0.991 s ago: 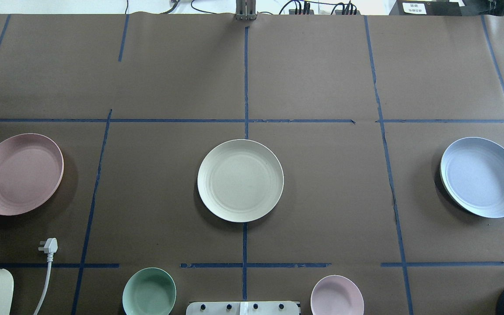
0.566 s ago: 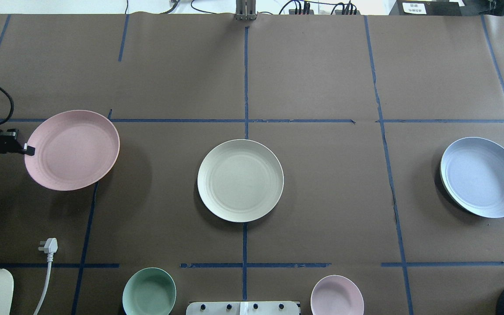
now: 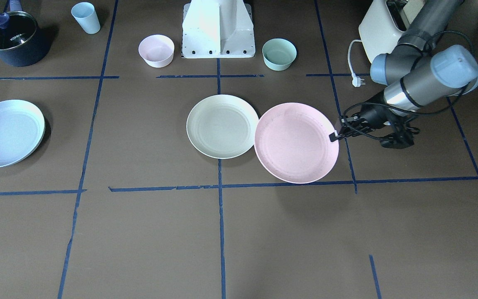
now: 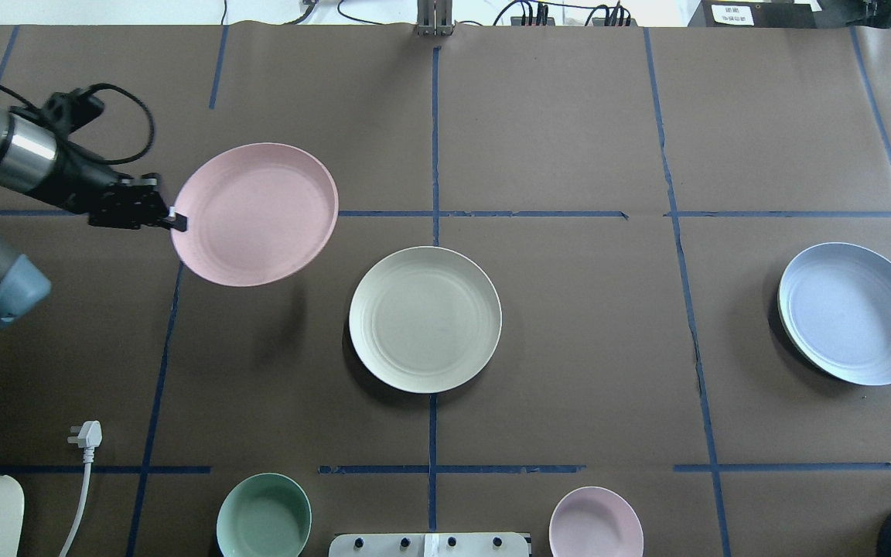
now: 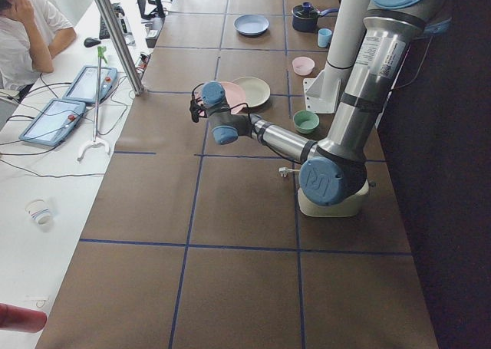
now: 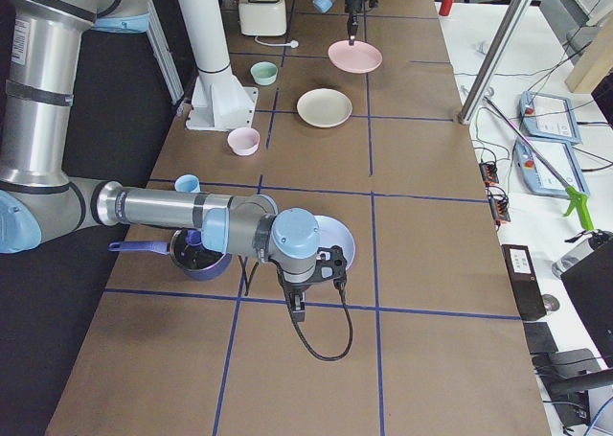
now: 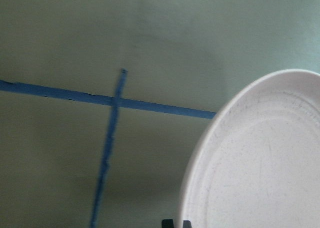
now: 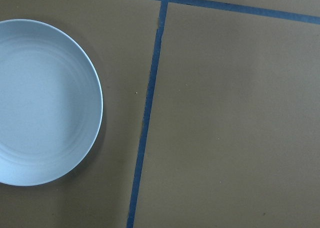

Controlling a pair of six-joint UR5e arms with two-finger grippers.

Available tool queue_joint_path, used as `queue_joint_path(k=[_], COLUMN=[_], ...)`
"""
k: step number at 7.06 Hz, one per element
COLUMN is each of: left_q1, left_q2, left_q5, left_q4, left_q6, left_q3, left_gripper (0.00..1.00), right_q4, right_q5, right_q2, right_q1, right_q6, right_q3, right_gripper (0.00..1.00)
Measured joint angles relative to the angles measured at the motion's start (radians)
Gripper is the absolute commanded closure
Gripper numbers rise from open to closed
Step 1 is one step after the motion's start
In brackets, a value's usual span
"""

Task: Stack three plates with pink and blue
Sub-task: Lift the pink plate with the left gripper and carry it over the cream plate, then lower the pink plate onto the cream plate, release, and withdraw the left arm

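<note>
The left gripper pinches the rim of the pale pink plate, matte and ringed, held in the air just beside the resting cream plate, the pale blue plate lying well apart across open table; the right gripper cannot be judged parted or closed.

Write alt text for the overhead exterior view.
The left gripper, jaws shut on its rim, holds the pink plate above the table, left of the cream plate at centre; the blue plate lies far right.

pink plate — aloft, tilted | cream plate centre | blue plate far right
</note>
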Motion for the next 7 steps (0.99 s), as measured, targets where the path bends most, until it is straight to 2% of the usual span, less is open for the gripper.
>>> queue_joint_path(k=[4,6,7], left_q1=[0.293,0.348,0.354], left_q2=[-0.076,-0.095,-0.103], left_q5=[0.294,0.334,0.337], left_q4=[0.192,0.206,0.210], left_q6=[-0.034,-0.035,-0.036], left_q3=[-0.102,-0.097,-0.093], left_gripper=[1.00,0.99,0.72], right_q4=[-0.001,-0.001,-0.002], right_q5=[-0.001,-0.002,-0.002], right_q2=[0.000,-0.002,-0.002], right_q1=[0.000,0.000,0.000], right_q6=[0.000,-0.002,-0.003], right_q3=[-0.003,-0.005,-0.005], right_gripper=[0.00,0.00,0.00])
